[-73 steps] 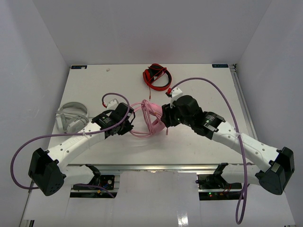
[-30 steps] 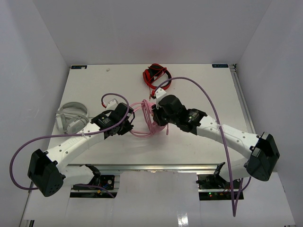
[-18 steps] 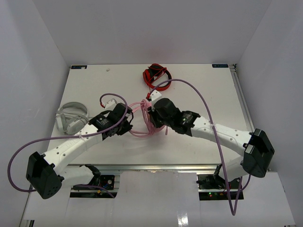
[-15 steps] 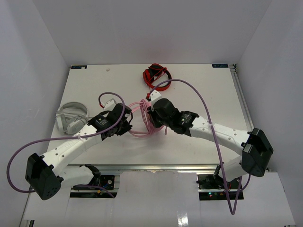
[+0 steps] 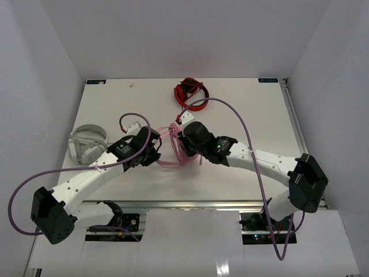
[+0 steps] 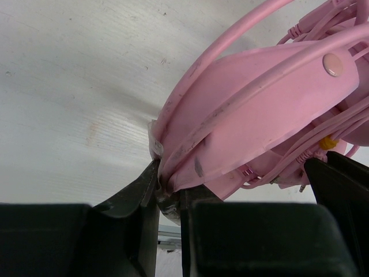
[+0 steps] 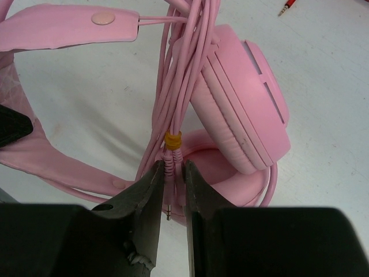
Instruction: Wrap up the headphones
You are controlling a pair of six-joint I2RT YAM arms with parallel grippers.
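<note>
Pinched almost closed, the left fingers (image 6: 144, 193) clamp the lower edge of the headphones (image 6: 259, 115) at 7 o'clock in the left wrist view, with the pink headband filling the frame above bare worktop (image 6: 69, 86). In the right wrist view, the right fingers (image 7: 149, 193) are nipped narrowly on the cable (image 7: 180, 98) just under its yellow band (image 7: 173, 138), plug tip poking out below. Several strands run bundled up past the ear cup (image 7: 242, 109) toward 12 o'clock, so the wrapping looks well along, with only the plug end left to tuck or secure. A red plug (image 7: 286, 7) lies apart at 1 o'clock. From above, the headphones sit mid-worktop between both arms. A red set (image 5: 191, 95) lies at 12 o'clock and a grey set (image 5: 86, 144) at 9 o'clock, both clear of the work. The crowded wrists and purple hoses (image 5: 253, 115) are the likelier nuisance.
</note>
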